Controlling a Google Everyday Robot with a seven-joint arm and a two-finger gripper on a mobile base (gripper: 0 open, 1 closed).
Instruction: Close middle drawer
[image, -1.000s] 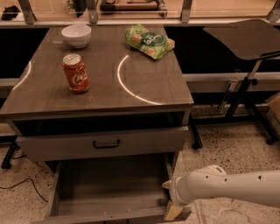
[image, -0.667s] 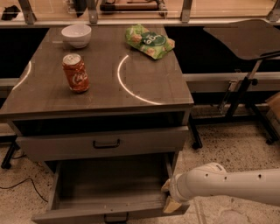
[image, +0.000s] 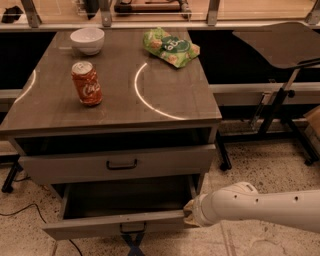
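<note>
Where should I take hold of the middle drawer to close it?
Take the small dark handle at the centre of the middle drawer's front panel, coming from the front: the drawer is pulled out and its panel faces outward. The gripper sits at the panel's right end; pushing there might skew it.

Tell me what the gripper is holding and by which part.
It cannot be told. The gripper sits against the right end of the middle drawer front panel, but no hold on it shows.
</note>
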